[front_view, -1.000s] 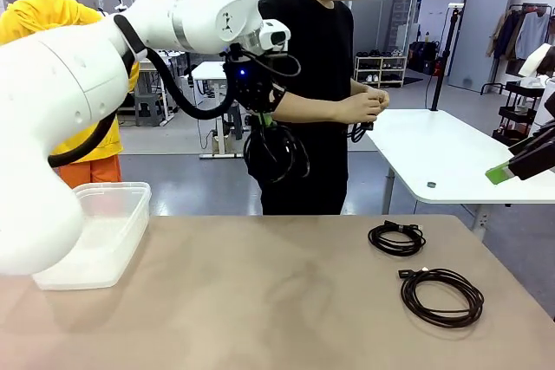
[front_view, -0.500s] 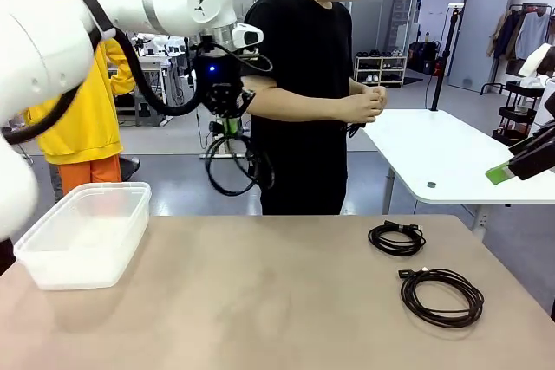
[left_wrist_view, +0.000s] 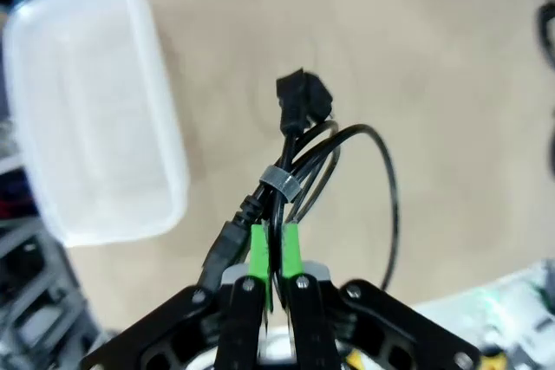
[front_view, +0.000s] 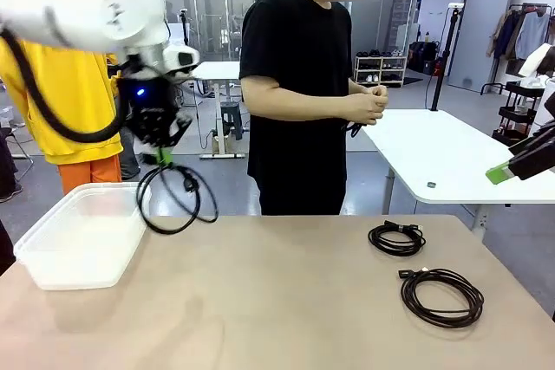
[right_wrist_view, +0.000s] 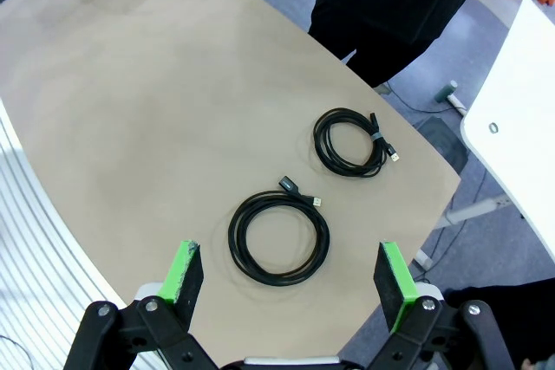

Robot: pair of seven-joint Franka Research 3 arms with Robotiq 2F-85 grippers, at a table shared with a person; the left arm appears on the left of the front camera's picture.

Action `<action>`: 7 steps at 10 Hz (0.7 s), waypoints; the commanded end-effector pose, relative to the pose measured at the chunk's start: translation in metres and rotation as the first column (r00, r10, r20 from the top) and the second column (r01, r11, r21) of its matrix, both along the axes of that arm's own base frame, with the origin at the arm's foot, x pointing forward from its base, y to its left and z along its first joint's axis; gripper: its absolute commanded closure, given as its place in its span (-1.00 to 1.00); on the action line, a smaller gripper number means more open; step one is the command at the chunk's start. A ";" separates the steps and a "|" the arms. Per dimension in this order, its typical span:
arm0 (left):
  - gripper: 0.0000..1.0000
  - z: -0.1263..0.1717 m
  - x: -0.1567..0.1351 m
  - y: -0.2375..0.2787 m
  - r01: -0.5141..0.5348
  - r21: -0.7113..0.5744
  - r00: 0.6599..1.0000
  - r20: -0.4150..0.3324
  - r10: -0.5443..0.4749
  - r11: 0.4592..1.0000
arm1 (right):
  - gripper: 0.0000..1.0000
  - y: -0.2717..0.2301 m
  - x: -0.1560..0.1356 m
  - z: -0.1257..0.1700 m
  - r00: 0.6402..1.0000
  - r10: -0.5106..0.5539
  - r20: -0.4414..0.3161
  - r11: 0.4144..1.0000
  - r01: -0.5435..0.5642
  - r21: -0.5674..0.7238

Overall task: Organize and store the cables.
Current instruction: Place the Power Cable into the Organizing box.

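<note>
Item: thin black cable coil [front_view: 173, 205], grey-tied, pinched between the pads of the left gripper [left_wrist_view: 275, 236]. Carried leftward from mid-table, it now hangs to the right of the clear plastic container [front_view: 52, 276] at near left. Release pending. Right gripper [right_wrist_view: 290, 268] spread, idle. Two black coils [front_view: 403, 229] remain right, unstored.

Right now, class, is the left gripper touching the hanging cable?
Touching. The left wrist view shows the left gripper shut on the cable, its green pads pinching the cord below the tie.

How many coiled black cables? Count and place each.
3: one coiled black cable in the left gripper; a small coil and a large coil on the tan table. The person's hands may hold another.
</note>
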State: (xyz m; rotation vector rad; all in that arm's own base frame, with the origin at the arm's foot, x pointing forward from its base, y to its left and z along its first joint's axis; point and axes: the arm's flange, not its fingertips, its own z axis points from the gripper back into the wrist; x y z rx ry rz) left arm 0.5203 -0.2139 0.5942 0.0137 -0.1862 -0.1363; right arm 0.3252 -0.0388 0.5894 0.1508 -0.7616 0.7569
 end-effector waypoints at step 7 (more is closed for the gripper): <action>1.00 -0.070 -0.113 0.179 -0.068 -0.382 0.851 0.460 0.253 0.922 | -1.00 0.000 0.001 -0.001 1.000 0.007 -0.001 1.000 -0.007 0.003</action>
